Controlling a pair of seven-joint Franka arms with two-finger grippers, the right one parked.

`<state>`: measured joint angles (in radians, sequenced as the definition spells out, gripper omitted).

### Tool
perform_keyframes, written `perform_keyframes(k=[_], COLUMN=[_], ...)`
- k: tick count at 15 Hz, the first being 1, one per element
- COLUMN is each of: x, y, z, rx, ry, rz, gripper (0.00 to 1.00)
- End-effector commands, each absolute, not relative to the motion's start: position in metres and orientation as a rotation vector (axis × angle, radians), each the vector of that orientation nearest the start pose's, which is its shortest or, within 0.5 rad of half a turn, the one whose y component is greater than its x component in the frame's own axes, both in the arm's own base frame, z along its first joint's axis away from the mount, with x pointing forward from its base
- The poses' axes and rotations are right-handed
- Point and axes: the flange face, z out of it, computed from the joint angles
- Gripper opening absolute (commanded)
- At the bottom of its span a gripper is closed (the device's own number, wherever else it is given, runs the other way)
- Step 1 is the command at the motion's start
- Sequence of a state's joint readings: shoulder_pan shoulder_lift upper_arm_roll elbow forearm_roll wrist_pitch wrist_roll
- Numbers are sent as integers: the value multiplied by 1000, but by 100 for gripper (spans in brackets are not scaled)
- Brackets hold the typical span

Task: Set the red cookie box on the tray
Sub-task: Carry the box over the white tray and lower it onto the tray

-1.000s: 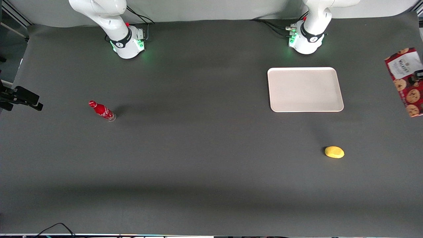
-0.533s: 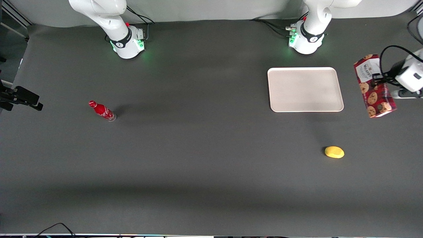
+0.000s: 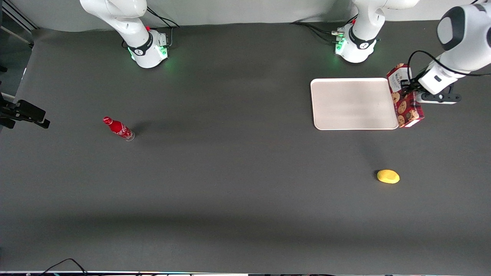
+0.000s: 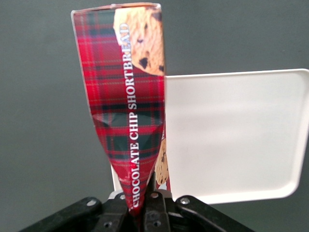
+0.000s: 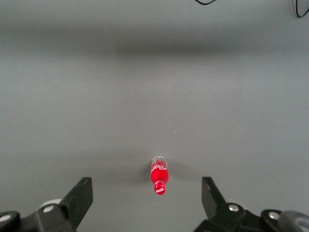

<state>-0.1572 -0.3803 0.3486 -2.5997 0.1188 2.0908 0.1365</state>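
Front view: slim dark-red tartan cookie box (image 3: 406, 96) with a white label panel and cookie pictures, held off the dark grey table (image 3: 230, 172) in the left arm's black two-finger gripper (image 3: 410, 91), fingers clamped on the box's upper part. Box hanging just beside the short edge of the large flat white rectangular tray (image 3: 353, 103) with rounded corners, at the working arm's end, its lower corner overlapping the tray's rim in this view; whether over the tray or only next to it, cannot tell. Tray surface bare. Small yellow lemon-like lump (image 3: 388, 176) lying on the table nearer to the camera than the tray, well apart from it. Small red soda bottle (image 3: 118, 128) standing toward the parked arm's end of the table.

Left wrist view: gripper (image 4: 143, 212) pinched tight on the narrow edge of the cookie box (image 4: 128, 111), cardboard dented inward at the grip, words "CHOCOLATE CHIP SHORTBREAD" running along the side. White tray (image 4: 231, 135) beneath and beside the box, grey table around it.

Right wrist view: red soda bottle (image 5: 159, 176) upright on the grey surface.
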Motion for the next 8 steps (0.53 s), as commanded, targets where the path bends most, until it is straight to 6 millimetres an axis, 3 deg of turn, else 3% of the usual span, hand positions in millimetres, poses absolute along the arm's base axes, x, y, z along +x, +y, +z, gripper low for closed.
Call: perform_keyframes(k=[1, 5, 8], x=[363, 360, 355], y=[63, 63, 63], z=[329, 286, 272], rx=[-3131, -3108, -3110], ry=[105, 114, 109], rz=[160, 288, 283], gripper=[0, 0, 0])
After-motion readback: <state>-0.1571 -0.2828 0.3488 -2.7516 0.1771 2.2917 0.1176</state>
